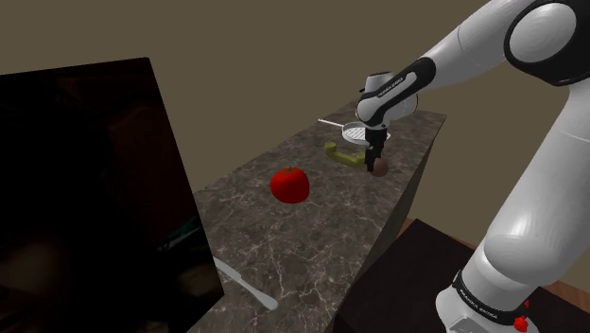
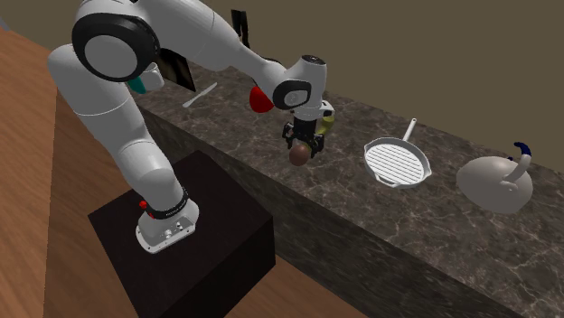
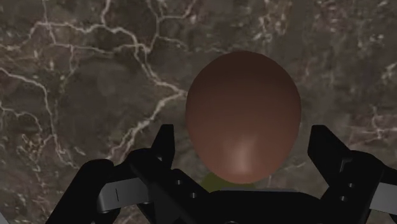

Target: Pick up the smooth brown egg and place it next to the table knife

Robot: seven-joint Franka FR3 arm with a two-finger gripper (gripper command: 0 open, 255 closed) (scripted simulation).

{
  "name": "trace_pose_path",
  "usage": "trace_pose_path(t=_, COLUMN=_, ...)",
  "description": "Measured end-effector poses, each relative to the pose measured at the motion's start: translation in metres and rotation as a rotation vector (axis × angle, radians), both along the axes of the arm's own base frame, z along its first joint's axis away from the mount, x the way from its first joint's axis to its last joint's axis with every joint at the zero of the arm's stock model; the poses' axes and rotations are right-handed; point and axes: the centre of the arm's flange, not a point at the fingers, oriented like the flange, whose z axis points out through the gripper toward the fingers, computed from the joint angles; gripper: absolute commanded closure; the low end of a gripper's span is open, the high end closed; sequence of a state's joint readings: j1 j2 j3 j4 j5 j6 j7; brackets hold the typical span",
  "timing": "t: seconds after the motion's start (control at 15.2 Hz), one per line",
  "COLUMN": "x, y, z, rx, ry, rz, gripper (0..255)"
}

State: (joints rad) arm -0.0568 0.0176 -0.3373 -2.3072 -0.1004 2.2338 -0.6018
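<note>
The smooth brown egg [image 3: 243, 121] lies on the dark marble counter [image 1: 312, 227] near its edge by the stand. My black gripper [image 1: 378, 151] hangs straight over the egg [image 1: 379, 167], open. In the wrist view its fingers [image 3: 164, 143] stand on either side of the egg with a gap on each side, touching nothing. The pale table knife [image 1: 248, 284] lies far off at the counter's other end, beside a large dark panel; it is also in the second exterior view as the knife [image 2: 201, 95]. That view has the gripper [image 2: 303, 140] and the egg [image 2: 297, 154] close to the counter's front edge.
A red apple [image 1: 289, 184] sits mid-counter between the egg and the knife. A green object [image 1: 342, 153] lies just beyond the egg, with a grey grill pan [image 2: 398, 160] and a pale kettle [image 2: 497, 181] farther along. The dark panel [image 1: 85, 189] stands over the knife end.
</note>
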Motion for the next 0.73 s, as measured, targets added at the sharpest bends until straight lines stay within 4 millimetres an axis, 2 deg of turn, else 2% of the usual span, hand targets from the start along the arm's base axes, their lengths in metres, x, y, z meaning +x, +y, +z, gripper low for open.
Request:
trace_pose_path(t=0.33, x=-0.0002, y=-0.0001, z=-0.0015, rx=0.0, ry=-0.001, rz=0.0, gripper=0)
trace_pose_path(t=0.4, x=-0.0002, y=-0.0001, z=-0.0015, rx=0.0, ry=-0.001, rz=0.0, gripper=255)
trace_pose_path(t=0.73, x=-0.0001, y=-0.0001, z=-0.0013, rx=0.0, ry=-0.001, rz=0.0, gripper=255)
